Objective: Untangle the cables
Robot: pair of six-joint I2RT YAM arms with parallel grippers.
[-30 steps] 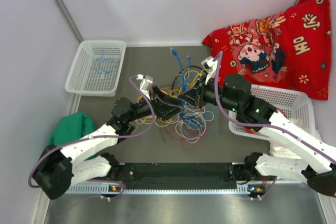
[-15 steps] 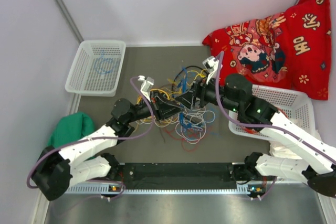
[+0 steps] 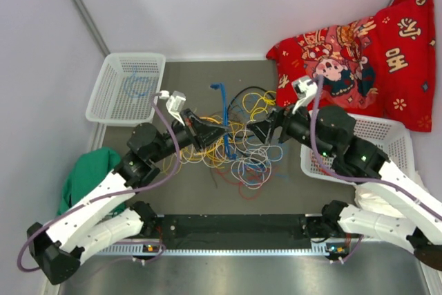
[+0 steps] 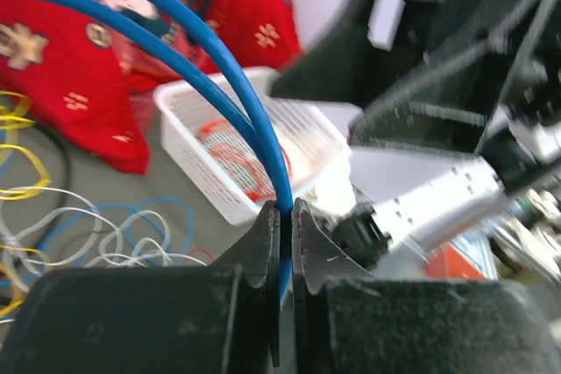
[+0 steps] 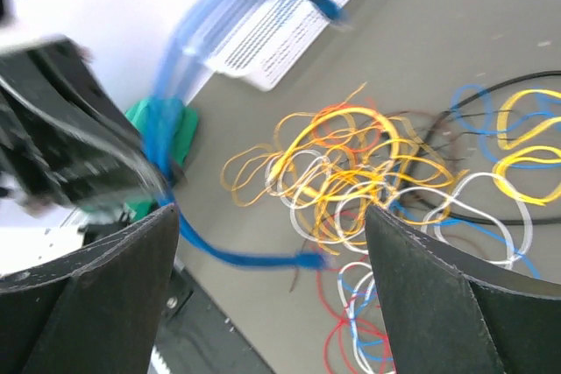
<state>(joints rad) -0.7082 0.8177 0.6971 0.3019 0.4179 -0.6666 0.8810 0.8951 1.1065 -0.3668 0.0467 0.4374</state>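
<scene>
- Top view: the cables (image 3: 242,155) lie in one tangled heap at the middle of the table (image 3: 186,77), between two arms. The left gripper (image 3: 211,135) is at the heap's left edge. One blue cable (image 3: 222,112) runs from there toward the far wall. The right gripper (image 3: 255,131) faces it from the heap's right edge, apart from it.
- Bare grey tabletop shows beyond the heap and between it and the left basket (image 3: 103,84), which sits in the far-left corner with one blue wire (image 3: 138,89) inside.
- The right basket (image 3: 376,126), second of two, lies under the right arm and touches the one red cushion (image 3: 359,53). One green cloth (image 3: 86,174) lies at the table's left edge.
- Left wrist view: the left gripper (image 4: 282,216) has its fingers pressed together on the blue cable (image 4: 175,32), which arcs up and to the left. Behind it are the right basket (image 4: 298,120), with reddish wire in it, the red cushion (image 4: 88,59) and the right arm (image 4: 438,203). Loose cables (image 4: 88,225) lie at lower left.
- Right wrist view: the right gripper (image 5: 272,216) is spread wide and holds nothing, its fingers (image 5: 96,295) framing the cables (image 5: 351,172). The blurred blue cable (image 5: 184,59) rises at left beside the left gripper (image 5: 70,137). The left basket (image 5: 280,32) and the green cloth (image 5: 162,129) edge the scene.
</scene>
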